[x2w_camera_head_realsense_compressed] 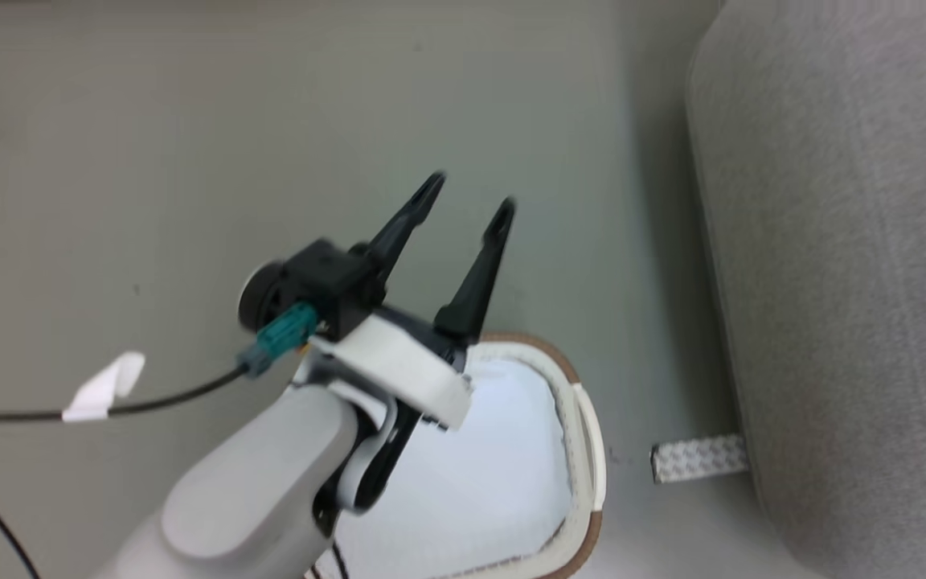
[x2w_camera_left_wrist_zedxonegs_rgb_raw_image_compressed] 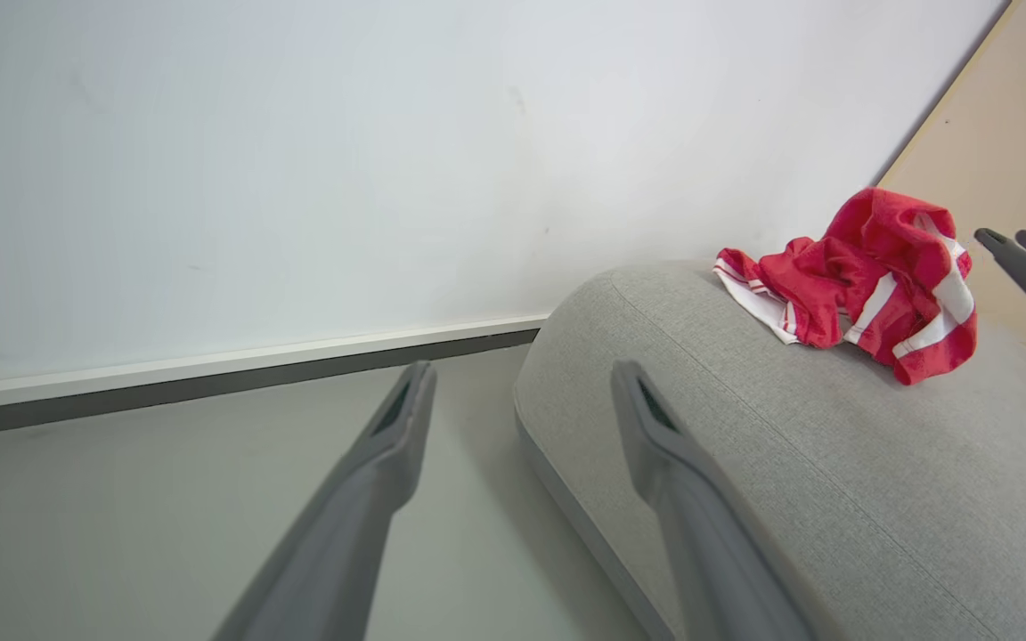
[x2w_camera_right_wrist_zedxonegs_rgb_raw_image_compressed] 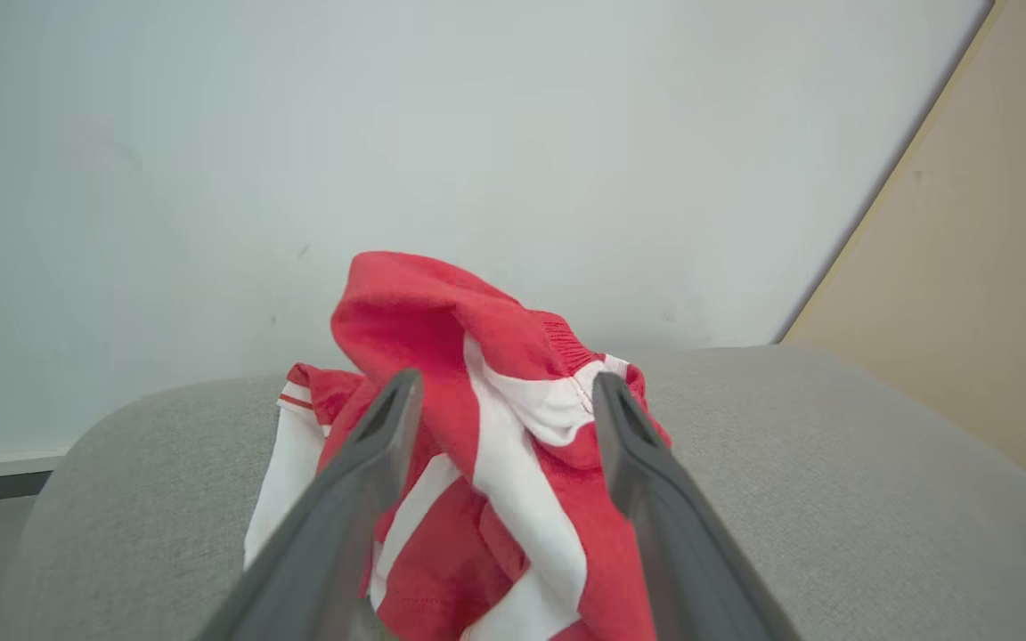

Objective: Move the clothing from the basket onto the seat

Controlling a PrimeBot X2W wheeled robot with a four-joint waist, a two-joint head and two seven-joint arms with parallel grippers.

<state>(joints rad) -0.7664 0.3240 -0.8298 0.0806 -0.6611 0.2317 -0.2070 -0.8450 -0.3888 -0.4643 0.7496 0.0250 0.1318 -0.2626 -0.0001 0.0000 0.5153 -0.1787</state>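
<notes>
L pincer is nearest in head view, fingers apart w/ nothing btwn them, hanging past the far-left rim of the basket. L forearm hides the basket's near-left part. Inside it lies a pale white-blue cloth. Black cable w/ white tag trails off left over the floor. A patterned strip sits btwn basket and seat. Farther on, the clothing lies heaped on the seat's rounded top, out of the basket. R pincer has fingers spread either side of the heap, not clamped. In L wrist view its tips sit just beside the fabric's edge. White wall and dark skirting stand behind.
</notes>
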